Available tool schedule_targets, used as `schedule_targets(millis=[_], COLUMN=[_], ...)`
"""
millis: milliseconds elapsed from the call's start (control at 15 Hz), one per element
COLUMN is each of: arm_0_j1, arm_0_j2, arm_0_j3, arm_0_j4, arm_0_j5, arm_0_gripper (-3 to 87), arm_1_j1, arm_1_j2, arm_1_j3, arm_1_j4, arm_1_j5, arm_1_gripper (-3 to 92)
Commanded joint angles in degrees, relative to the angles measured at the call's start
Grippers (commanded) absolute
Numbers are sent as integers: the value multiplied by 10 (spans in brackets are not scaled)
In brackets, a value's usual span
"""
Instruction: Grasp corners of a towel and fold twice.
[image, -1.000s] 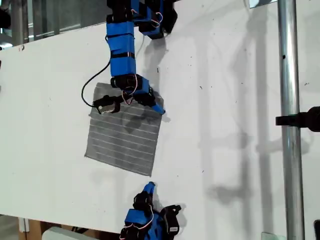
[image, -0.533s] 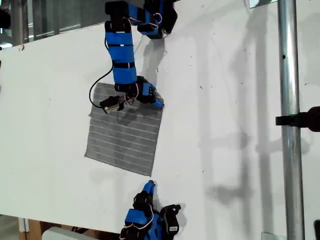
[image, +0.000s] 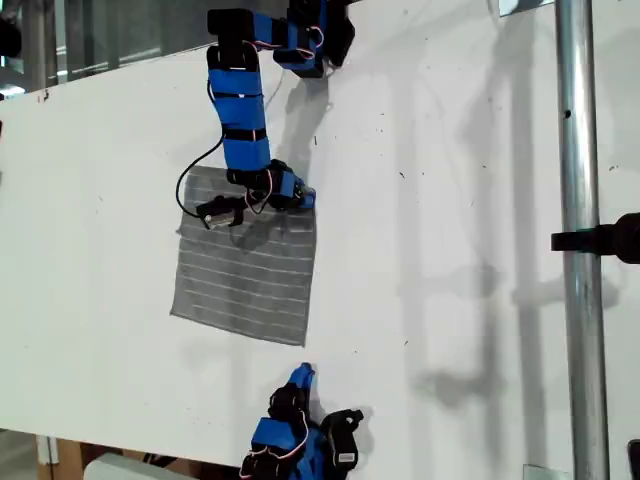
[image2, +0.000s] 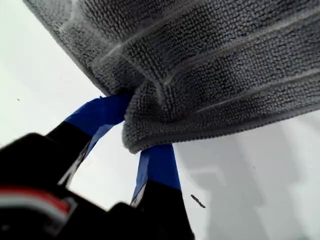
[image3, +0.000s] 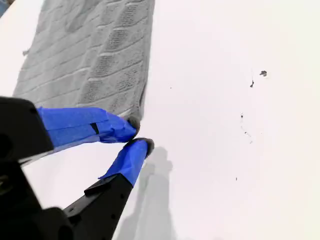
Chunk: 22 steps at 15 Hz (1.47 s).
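My first gripper (image2: 137, 132) pinched a corner (image2: 142, 131) of the towel (image: 245, 270) in the exterior view's upper centre, while my second gripper (image3: 137, 134), nearly closed on nothing, waited below the towel's lower edge.

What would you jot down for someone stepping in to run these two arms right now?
My first claw: shut on a corner of the towel, the far one towards the exterior view's right; the fabric there is bunched.
My second claw: tips nearly together, holding nothing, just short of the towel's near edge, at the bottom of the exterior view.
Towel: otherwise flat on the white table, unfolded.
Done: one corner gripped.
Left: the second claw probably needs to take a near corner, then both folds.
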Motion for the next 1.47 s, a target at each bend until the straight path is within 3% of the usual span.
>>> schedule_targets(millis=[0,200,400,600,800,1000,1400], arm_0_j1=[7,25,54,5,-60,-143,-161], arm_0_j2=[1,-264,-603,-838,-918,-961,-1098], arm_0_j3=[-69,-239,-478,-628,-669,-666,-676], arm_0_j4=[15,3,35,62,3,-42,-92], arm_0_j5=[-3,-4,37,143,273,387,411], arm_0_gripper=[18,40,90,230,363,369,326], arm_1_j1=[-7,-17,-20,-25,-36,-44,-53], arm_1_j2=[3,3,2,-1,-9,-9,-4], arm_1_j3=[-7,-9,-9,-17,-31,-33,-38], arm_1_j4=[-10,-11,-12,-17,-17,-18,-13], arm_1_j5=[-5,-4,0,1,4,11,18], arm_1_gripper=[-2,-2,-2,-2,-2,-2,-2])
